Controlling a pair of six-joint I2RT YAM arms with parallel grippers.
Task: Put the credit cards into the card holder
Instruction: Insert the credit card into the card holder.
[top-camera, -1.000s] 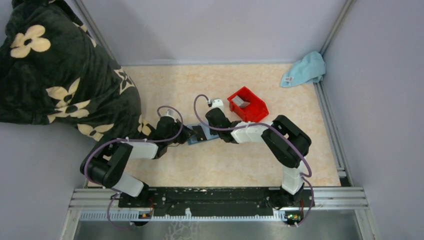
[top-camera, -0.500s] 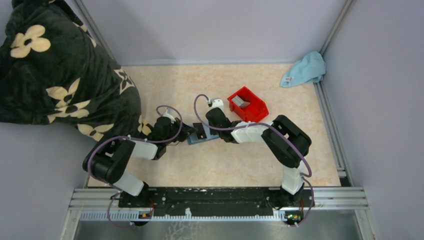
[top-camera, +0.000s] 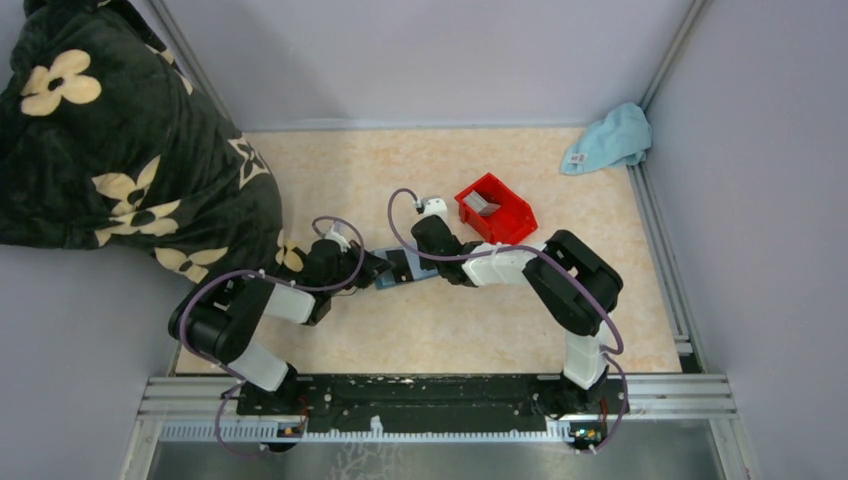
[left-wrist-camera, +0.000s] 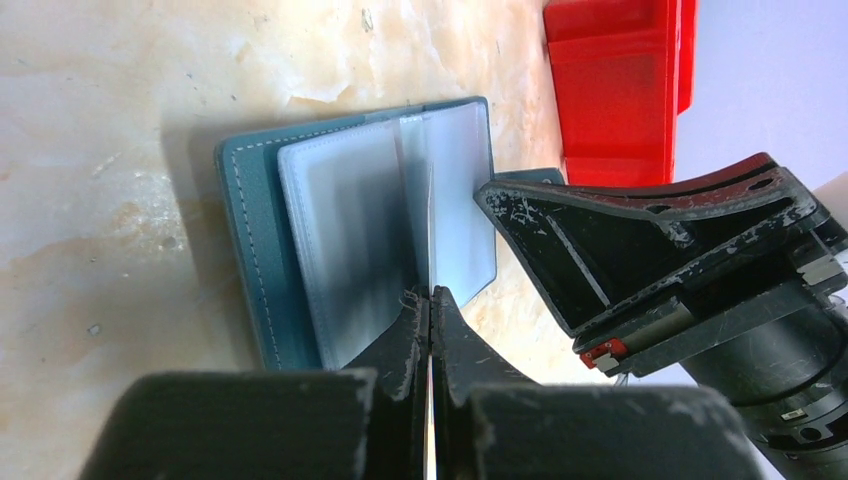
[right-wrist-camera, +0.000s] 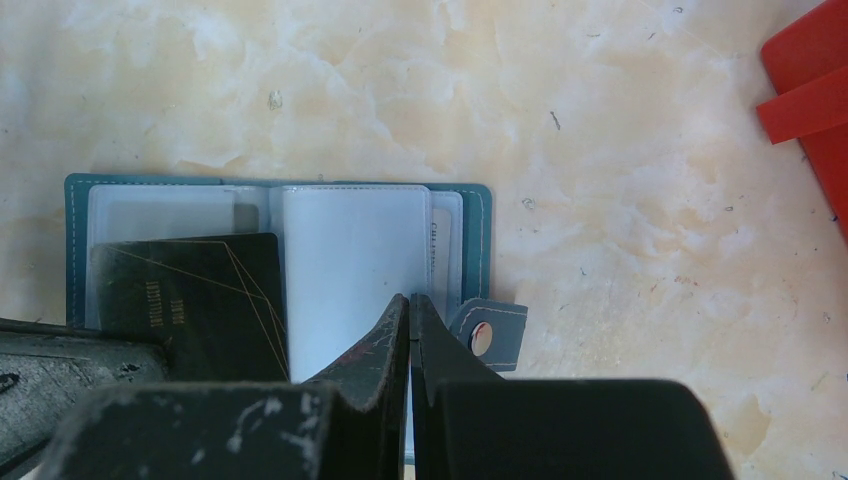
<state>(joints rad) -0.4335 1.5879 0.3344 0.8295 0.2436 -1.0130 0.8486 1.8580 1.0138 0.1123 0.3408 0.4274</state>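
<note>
Dark card (right-wrist-camera: 200, 300), partly hidden by left fingers (left-wrist-camera: 455, 340), perhaps entering card holder (right-wrist-camera: 76, 230)

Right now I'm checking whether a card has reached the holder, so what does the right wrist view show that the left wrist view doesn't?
Only the right wrist view: a dark card with gold lines held at the open card holder. Only the left wrist view: the left gripper shut on something thin seen edge-on, probably that card, and the right gripper's body beside the holder. Both: the teal holder open with clear sleeves, the red bin, the marbled table.
</note>
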